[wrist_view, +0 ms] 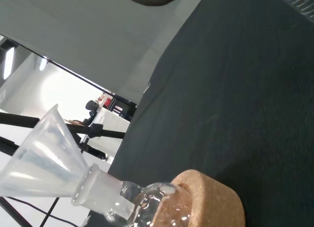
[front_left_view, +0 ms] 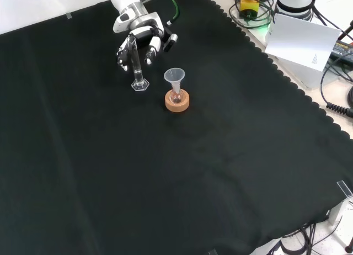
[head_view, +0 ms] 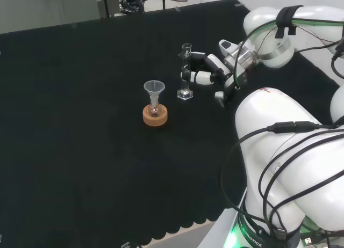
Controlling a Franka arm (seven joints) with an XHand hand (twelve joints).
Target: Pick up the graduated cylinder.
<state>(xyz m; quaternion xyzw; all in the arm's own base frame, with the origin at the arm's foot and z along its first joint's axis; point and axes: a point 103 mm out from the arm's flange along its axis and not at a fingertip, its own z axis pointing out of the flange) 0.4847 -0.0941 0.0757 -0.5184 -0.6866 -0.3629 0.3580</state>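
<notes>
A frosted plastic funnel [wrist_view: 44,160] in a small flask on a cork ring [wrist_view: 206,200] looms closest; centre-frame in the head view, my hand [head_view: 207,71] curls its fingers around the upright clear graduated cylinder [head_view: 186,71].

Looks like a robotics lab set up for chemistry-type stuff. The desk [head_view: 80,124] is draped in black cloth with a scalloped edge, and the ware on it is lab glass: a graduated cylinder [head_view: 185,71] on a hexagonal foot, and a small round flask [front_left_view: 176,97] sitting in a cork ring [front_left_view: 177,102] with a funnel [front_left_view: 174,76] in its neck. Off the cloth's corner in the front view there's a tangle of cables [front_left_view: 336,62] and a white box [front_left_view: 301,41], typical test-bench clutter.
</notes>
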